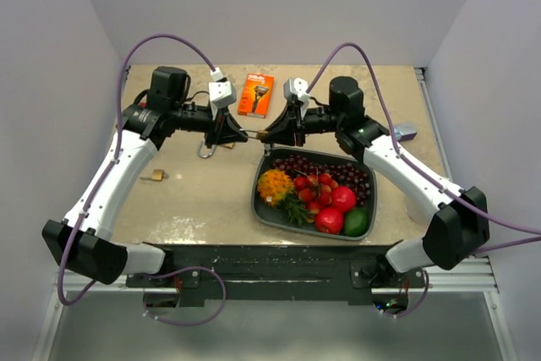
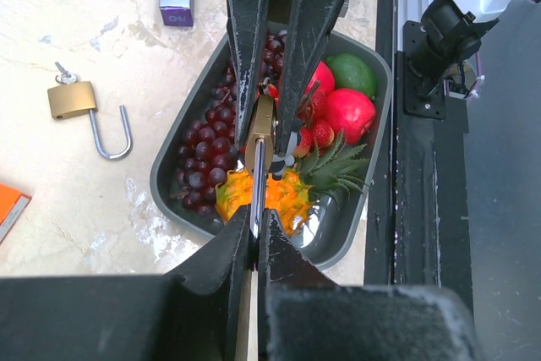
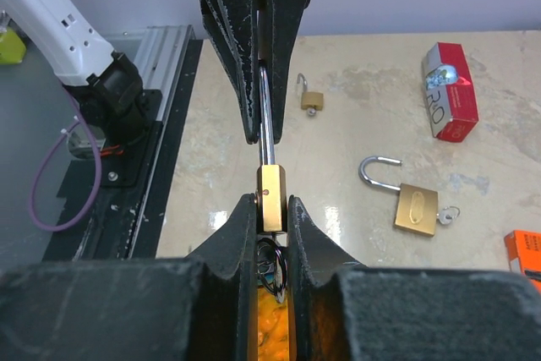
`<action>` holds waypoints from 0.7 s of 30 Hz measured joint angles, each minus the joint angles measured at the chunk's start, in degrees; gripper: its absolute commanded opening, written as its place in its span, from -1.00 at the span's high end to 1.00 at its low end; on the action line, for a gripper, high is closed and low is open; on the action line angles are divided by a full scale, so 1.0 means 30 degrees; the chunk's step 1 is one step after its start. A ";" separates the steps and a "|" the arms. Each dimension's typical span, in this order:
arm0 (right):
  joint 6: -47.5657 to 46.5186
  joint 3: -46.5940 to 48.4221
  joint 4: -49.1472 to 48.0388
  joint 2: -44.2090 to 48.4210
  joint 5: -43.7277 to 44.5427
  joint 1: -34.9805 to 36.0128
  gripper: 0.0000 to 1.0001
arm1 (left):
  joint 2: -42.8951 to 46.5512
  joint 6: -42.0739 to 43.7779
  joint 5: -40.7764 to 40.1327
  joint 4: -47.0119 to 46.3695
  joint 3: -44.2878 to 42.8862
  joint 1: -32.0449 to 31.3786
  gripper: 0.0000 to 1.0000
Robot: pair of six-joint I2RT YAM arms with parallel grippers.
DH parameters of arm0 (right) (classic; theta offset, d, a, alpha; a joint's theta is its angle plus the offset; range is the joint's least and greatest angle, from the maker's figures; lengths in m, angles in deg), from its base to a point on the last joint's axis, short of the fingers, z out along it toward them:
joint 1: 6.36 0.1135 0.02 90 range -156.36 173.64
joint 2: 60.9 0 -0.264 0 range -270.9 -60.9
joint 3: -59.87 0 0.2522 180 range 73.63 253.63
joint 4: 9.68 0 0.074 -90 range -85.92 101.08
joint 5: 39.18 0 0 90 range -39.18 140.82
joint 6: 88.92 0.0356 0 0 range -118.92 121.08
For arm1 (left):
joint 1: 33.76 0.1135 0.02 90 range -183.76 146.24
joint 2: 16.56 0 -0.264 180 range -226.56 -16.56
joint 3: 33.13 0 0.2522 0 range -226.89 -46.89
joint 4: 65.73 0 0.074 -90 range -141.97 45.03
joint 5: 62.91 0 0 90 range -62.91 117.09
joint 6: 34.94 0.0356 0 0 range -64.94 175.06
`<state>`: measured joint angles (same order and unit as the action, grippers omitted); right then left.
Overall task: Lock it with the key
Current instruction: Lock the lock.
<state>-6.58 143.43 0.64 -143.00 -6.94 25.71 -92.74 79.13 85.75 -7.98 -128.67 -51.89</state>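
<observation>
Though the table [image 1: 194, 200] lay wide beneath them, your two arms [image 1: 118, 171] met nose to nose in mid-air near the far rim of the fruit tray [image 2: 162, 183], with the work held between them. Your right gripper [image 3: 271, 209] was clamped on the brass body of the padlock [image 3: 271, 192], bracing it clear of the surface. Your left gripper [image 2: 256, 230] was closed tight on its steel shackle [image 3: 267, 133], a two-sided hold that looked meant for pushing the shackle home against a steadied body. An open spare padlock [image 3: 416, 207] lay on the table with a key [image 3: 448, 217] in it. A dark loop [image 3: 270, 259] dangled under the held lock, and whether it carried a key could not be told
</observation>
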 measured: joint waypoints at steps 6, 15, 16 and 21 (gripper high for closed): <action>0.0678 0.0197 -0.0131 -0.0452 -0.0692 -0.0226 1.00 | -0.0051 -0.0168 -0.0466 -0.0102 0.0015 -0.0262 1.00; 0.0852 0.0670 0.0619 -0.1071 -0.1610 -0.0423 1.00 | -0.0036 -0.0335 -0.0758 -0.1290 0.0933 -0.0750 1.00; 0.0852 0.0670 0.0729 -0.1107 -0.1683 -0.0430 1.00 | -0.0036 -0.0335 -0.0772 -0.1333 0.0976 -0.0787 1.00; 0.0831 0.0845 0.0882 -0.1268 -0.1836 -0.0430 1.00 | -0.0036 -0.0386 -0.0860 -0.1348 0.0976 -0.0838 1.00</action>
<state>-4.09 145.97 3.28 -146.81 -12.45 24.42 -92.85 77.97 83.17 -12.03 -125.74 -54.40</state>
